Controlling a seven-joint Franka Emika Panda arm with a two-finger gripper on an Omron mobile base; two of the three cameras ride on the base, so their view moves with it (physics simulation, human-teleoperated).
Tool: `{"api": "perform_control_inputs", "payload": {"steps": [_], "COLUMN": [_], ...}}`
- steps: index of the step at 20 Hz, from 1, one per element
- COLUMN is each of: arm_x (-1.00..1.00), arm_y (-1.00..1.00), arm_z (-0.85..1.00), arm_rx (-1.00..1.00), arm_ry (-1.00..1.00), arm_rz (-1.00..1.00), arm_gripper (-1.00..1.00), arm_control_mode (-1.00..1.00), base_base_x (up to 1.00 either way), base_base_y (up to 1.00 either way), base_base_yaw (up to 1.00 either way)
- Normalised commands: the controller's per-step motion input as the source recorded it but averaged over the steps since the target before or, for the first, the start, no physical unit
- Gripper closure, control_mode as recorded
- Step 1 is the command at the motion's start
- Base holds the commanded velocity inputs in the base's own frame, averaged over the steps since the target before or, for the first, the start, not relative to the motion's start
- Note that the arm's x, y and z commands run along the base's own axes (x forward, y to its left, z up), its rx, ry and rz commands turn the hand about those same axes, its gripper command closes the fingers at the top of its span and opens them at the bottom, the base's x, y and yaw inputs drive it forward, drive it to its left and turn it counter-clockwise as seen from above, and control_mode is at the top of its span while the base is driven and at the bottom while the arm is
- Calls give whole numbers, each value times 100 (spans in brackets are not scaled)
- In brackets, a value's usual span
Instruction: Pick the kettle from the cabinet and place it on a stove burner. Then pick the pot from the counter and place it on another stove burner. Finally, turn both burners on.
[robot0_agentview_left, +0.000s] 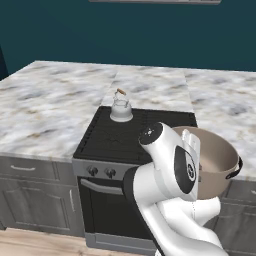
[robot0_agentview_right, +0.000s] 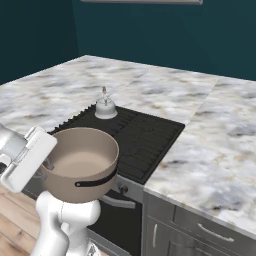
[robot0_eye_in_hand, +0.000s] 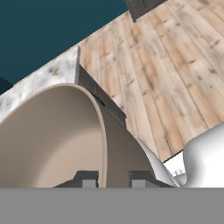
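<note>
Pot (robot0_agentview_right: 82, 162) held in the air before the stove (robot0_agentview_left: 135, 132), tilted; hand (robot0_eye_in_hand: 109, 177) pinching its rim. Looks rigid, bulky, likely to swing; a rim grip seems workable. Kettle (robot0_agentview_left: 121, 109) sits on a rear burner.

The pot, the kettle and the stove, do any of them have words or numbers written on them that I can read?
None: there is no readable text here.
The wide tan pot gripped by the pincer is plain.
The small silvery kettle on the black cooktop has no label.
The grey stove's dark round knobs are too small to show any marks.
</note>
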Motion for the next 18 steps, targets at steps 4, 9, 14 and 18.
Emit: {"api": "perform_control_inputs", "payload": {"steps": [4,9,14,18], "arm_x": [0,0,0,0], "arm_y": [0,0,0,0], "arm_z": [0,0,0,0], "arm_rx": [0,0,0,0], "arm_ry": [0,0,0,0], "arm_rz": [0,0,0,0], "arm_gripper": [100,100,100,100], "arm_control_mode": [100,100,100,100], "base_base_x": [39,43,35,29], "base_base_y": [0,0,4,22], "base_base_yaw": [0,0,0,0]}}
